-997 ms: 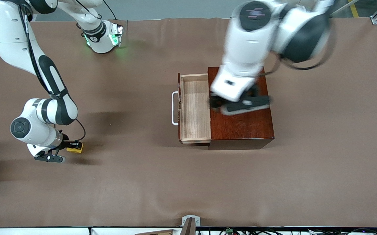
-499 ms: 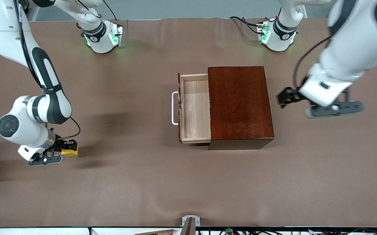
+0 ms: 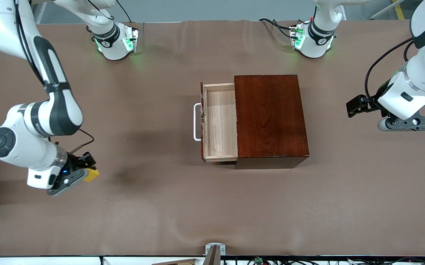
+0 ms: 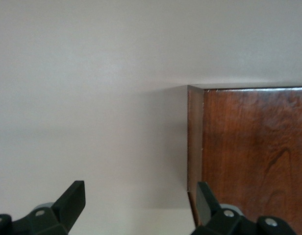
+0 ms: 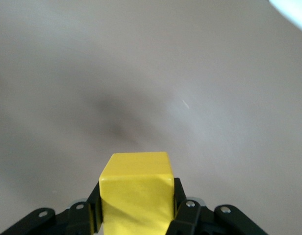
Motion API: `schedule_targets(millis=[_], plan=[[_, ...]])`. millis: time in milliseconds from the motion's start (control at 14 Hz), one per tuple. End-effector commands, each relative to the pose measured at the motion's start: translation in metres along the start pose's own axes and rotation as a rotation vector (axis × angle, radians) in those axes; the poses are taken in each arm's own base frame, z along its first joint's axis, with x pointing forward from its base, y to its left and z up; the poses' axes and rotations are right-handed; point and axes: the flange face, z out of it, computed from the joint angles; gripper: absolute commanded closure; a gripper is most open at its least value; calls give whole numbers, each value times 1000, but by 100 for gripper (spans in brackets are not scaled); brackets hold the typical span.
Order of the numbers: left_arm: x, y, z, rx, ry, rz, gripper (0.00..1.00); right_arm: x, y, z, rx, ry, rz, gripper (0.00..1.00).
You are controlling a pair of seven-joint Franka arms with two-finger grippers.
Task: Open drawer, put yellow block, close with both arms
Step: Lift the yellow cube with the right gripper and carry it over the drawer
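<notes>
The drawer (image 3: 220, 121) stands pulled out of the dark mahogany box (image 3: 271, 117), its pale tray bare inside and its white loop handle (image 3: 196, 122) toward the right arm's end. The yellow block (image 3: 91, 174) hangs well above the table near that end, with my right gripper (image 3: 87, 171) shut on it. The right wrist view shows the block (image 5: 136, 188) clamped between the fingers of the right gripper (image 5: 136, 208), with its shadow on the cloth below. My left gripper (image 3: 356, 106) is open over bare table off the box's left-arm side. In the left wrist view, the left gripper (image 4: 139, 198) holds nothing, with the box (image 4: 254, 156) beside one finger.
A brown cloth (image 3: 212, 206) covers the table. The two green-lit arm bases (image 3: 115, 42) (image 3: 311, 40) stand along the table edge farthest from the front camera. A small bracket (image 3: 214, 250) sits at the edge nearest the camera.
The left arm swung from over the box to the table at its own end. The right gripper rose off the table with the yellow block and turned a good way.
</notes>
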Motion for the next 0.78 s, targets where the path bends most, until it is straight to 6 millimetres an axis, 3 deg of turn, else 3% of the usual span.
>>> schedule_targets(millis=[0,285,499,712], plan=[[-7,-20,4,-27,-3,10,0,29,-48,-29,19,45,-235,100],[-14,-27,12,-47,16,-10,0,75,-123,-65,21,132,-573,100],[-23,-28,14,-51,37,-17,0,97,-168,-66,33,148,-690,100],[-22,-29,13,-51,40,-19,0,127,-256,-66,-18,100,-891,100]])
